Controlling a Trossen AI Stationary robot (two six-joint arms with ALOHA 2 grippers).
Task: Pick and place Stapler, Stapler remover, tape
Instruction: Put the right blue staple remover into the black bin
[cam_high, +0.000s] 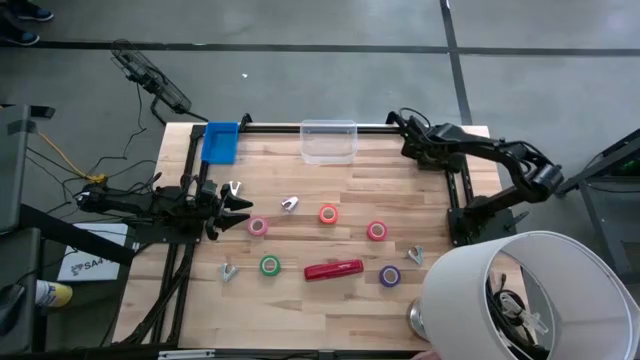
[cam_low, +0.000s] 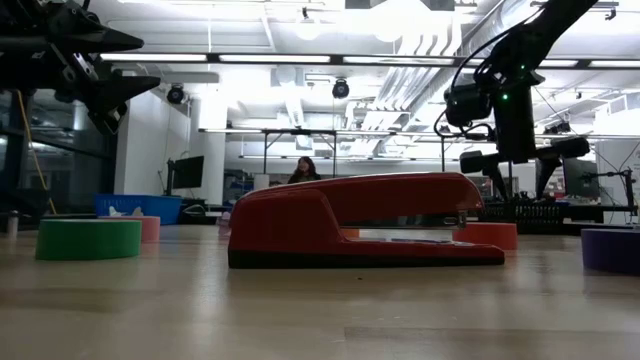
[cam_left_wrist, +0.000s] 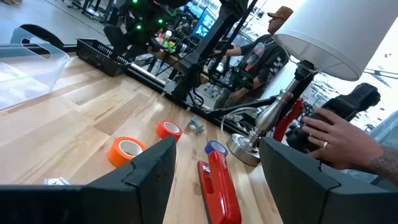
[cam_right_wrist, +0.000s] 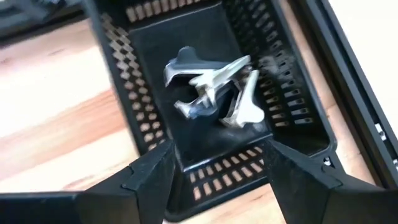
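Open and empty, the right tool (cam_right_wrist: 214, 171) hovers over a black basket (cam_right_wrist: 298, 118) holding 2 staple removers (cam_right_wrist: 214, 90). At 9 o'clock, the open left tool (cam_high: 240, 211) waits. Stapler (cam_high: 333, 270) and tape rolls (cam_high: 269, 265) remain on the tabletop (cam_high: 300, 180), unplaced.

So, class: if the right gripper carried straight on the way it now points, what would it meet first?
Probably the silvery staple removers lying in the black mesh basket. The right gripper, open, aims straight into that basket, though depth is hard to judge.
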